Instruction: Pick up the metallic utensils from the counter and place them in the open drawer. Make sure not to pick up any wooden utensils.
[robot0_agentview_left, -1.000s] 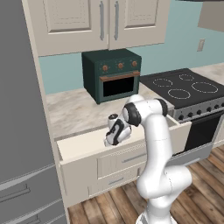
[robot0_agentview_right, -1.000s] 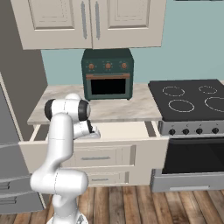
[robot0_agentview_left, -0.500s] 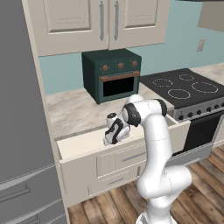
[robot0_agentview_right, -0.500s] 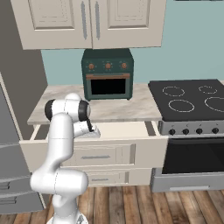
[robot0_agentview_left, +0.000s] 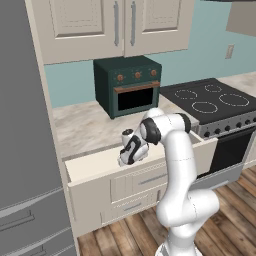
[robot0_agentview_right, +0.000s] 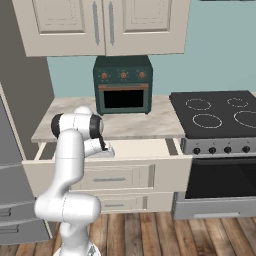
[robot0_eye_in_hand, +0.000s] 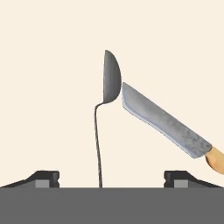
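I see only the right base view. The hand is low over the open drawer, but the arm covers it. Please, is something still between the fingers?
Observer: Yes. In the hand view the fingertips stand wide apart, and the metal spoon lies between them, touching neither.
Operator: Thank you. Is the knife also in the drawer?
Observer: Yes. The knife lies on the cream floor of the open drawer, at a slant, its blade tip right at the spoon's bowl; whether they touch, I cannot tell.
Operator: And where is the hand along the drawer?
Observer: In the left base view the gripper hangs just above the drawer, about midway along it.
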